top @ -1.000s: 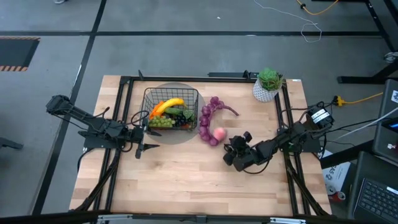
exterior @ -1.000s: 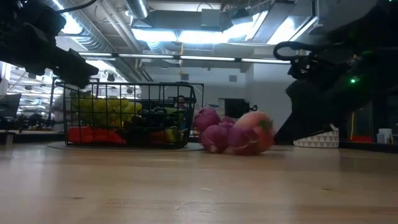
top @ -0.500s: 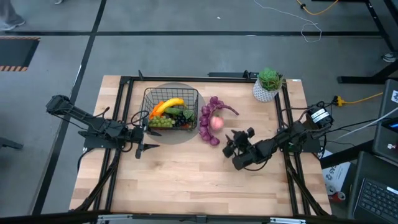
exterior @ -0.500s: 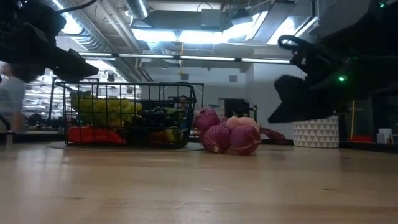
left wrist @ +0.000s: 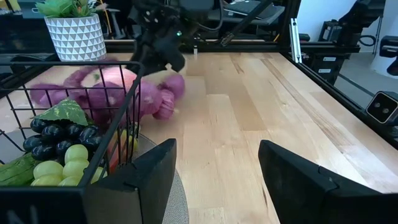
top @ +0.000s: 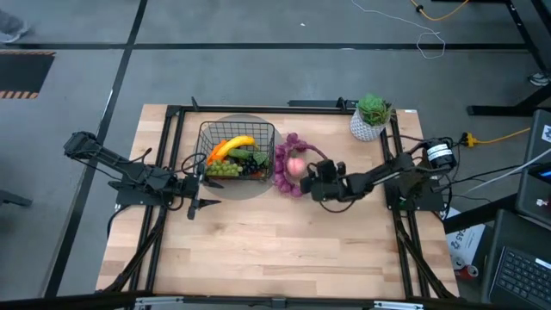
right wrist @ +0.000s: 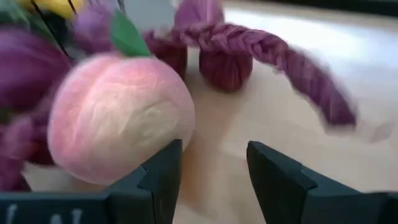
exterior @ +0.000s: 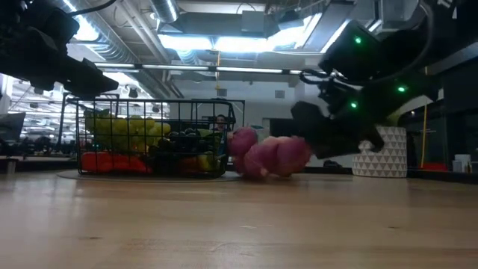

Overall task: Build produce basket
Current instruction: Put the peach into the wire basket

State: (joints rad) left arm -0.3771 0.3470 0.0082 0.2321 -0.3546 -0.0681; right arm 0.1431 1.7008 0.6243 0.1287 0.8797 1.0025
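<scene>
The black wire basket (top: 237,148) stands on a round grey mat and holds a yellow banana (top: 231,145), green and dark grapes and red pieces. The purple string of bulbs (top: 285,165) lies curved on the table just right of the basket. The pink peach (top: 295,166) rests on the table against the bulbs; it also shows in the right wrist view (right wrist: 121,127). My right gripper (top: 312,175) is open, right beside the peach. My left gripper (top: 195,186) is open and empty by the basket's near left corner (left wrist: 134,93). My right gripper touches the peach low on its side (right wrist: 169,135) with the tip of one open finger (right wrist: 163,163); the other finger is free. The fingers come slanting down from the table's right side. The peach sits on the table, against the purple bulbs.
A white pot with a green plant (top: 370,119) stands at the far right corner. Black frame rails (top: 398,164) run along the table's sides. The near half of the wooden table (top: 275,250) is bare.
My right gripper has gone toward the table's far edge, up to the peach. The peach has rolled the same way, up against the string of bulbs. The near end of the string has shifted a little toward the basket.
</scene>
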